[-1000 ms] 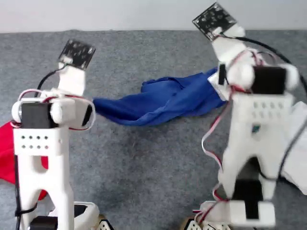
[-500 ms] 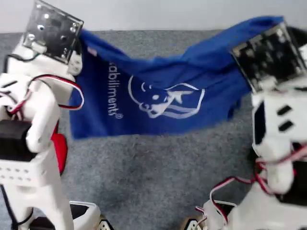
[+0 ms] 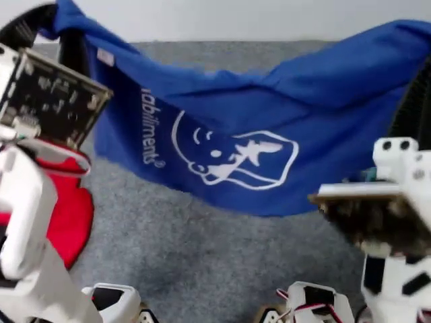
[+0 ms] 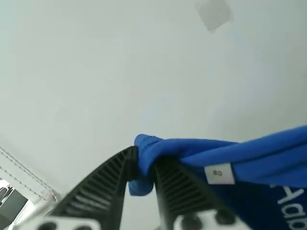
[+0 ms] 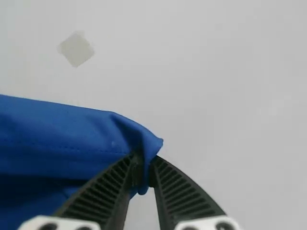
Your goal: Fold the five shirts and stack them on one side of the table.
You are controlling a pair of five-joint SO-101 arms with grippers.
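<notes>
Grey felt-like table covering [image 3: 202, 262], pale plain wall [image 3: 236, 20] running behind its far edge, and a blank whitish surface [image 5: 216, 72], wall or ceiling unclear, bearing one small square patch [image 4: 214, 13]; light flat and even throughout.

The blue shirt [image 3: 323, 128] is soft matt cloth; the table [image 3: 202, 256] wears rough, fuzzy grey felt.

blue shirt [image 3: 222, 108]: white outline graphic [image 3: 236, 158], white lettering; red shirt [image 3: 71, 215]; table [image 3: 202, 262]: speckled grey
</notes>
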